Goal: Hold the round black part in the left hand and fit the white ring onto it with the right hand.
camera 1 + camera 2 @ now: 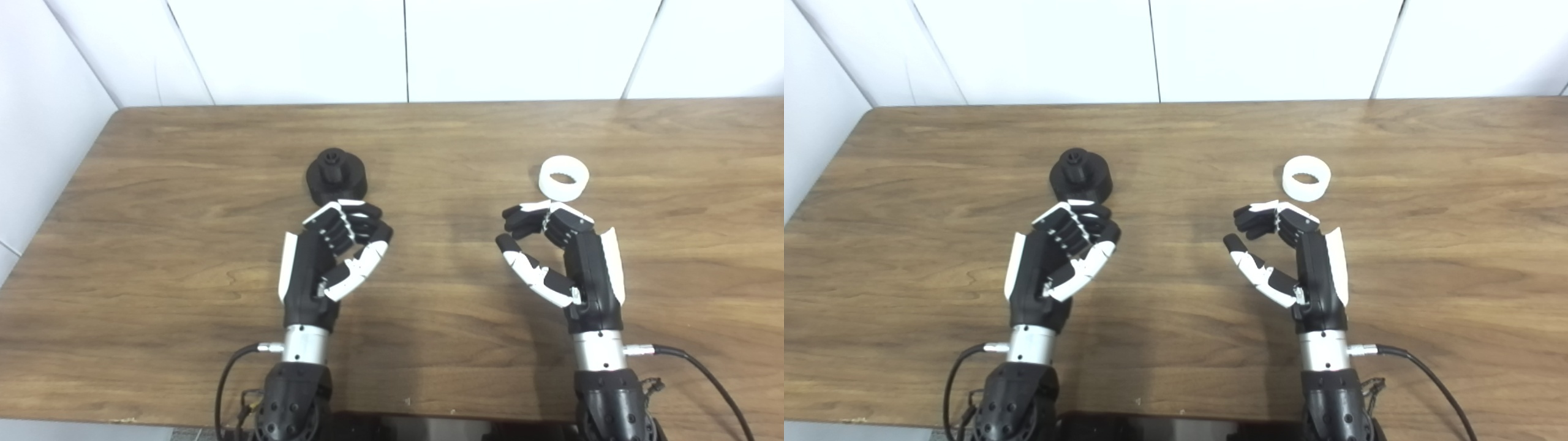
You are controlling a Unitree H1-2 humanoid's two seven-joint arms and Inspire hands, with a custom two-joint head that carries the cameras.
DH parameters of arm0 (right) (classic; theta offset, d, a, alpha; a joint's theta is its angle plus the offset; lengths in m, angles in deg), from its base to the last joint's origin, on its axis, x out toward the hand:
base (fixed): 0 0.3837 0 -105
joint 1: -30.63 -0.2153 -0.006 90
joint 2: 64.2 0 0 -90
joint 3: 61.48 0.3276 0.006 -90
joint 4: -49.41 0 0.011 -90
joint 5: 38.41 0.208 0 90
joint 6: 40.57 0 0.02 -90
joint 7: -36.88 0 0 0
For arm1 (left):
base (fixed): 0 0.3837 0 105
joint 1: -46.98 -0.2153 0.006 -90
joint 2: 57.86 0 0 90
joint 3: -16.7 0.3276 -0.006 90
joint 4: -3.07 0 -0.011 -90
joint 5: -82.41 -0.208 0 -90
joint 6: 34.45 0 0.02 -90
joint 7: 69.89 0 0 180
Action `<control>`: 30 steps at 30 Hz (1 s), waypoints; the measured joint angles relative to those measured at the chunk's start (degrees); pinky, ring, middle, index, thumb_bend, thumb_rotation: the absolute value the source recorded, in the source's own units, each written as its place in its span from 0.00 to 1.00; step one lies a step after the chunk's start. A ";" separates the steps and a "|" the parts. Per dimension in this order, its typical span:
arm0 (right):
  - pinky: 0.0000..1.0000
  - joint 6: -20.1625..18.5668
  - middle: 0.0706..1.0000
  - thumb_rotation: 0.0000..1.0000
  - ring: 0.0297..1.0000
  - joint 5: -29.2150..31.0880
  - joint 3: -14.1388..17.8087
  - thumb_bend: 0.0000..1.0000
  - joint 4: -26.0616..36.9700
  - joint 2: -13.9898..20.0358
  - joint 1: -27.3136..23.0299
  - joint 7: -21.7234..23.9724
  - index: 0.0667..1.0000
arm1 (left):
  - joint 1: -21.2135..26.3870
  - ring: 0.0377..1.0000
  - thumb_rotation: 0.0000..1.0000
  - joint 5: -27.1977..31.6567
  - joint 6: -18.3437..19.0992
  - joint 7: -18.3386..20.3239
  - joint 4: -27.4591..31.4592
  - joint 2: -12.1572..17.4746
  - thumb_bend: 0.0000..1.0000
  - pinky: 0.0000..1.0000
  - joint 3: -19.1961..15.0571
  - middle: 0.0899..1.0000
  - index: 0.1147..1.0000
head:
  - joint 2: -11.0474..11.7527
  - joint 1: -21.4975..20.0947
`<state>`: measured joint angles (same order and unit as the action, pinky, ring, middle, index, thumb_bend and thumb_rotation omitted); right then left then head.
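The round black part [335, 175] sits upright on the wooden table [184, 202], a small knob on its top, left of centre. My left hand [334, 254] lies just in front of it, fingers curled with the thumb near them, holding nothing. The white ring [563, 178] lies flat on the table to the right. Just short of the ring rests my right hand [554, 257], fingers bent, thumb near them, nothing in it. Neither hand touches its object.
White wall panels [404, 49] rise behind the table's far edge, and a white wall [37, 135] flanks its left side. Black cables [704, 373] trail from both wrists near the front edge.
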<state>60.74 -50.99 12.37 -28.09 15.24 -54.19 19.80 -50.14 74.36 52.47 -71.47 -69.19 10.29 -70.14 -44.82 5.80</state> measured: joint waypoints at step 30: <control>0.48 0.24 0.56 0.16 0.53 1.09 0.70 0.49 -0.02 0.11 0.16 1.04 0.46 | 12.83 0.87 0.30 -24.09 16.61 3.81 2.07 17.05 0.71 0.74 -1.87 0.87 0.80 | 0.53 1.50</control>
<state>60.98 -49.90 13.07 -28.10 15.35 -54.03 20.84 -37.31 50.27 69.08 -67.66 -67.12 27.34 -72.00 -44.30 7.29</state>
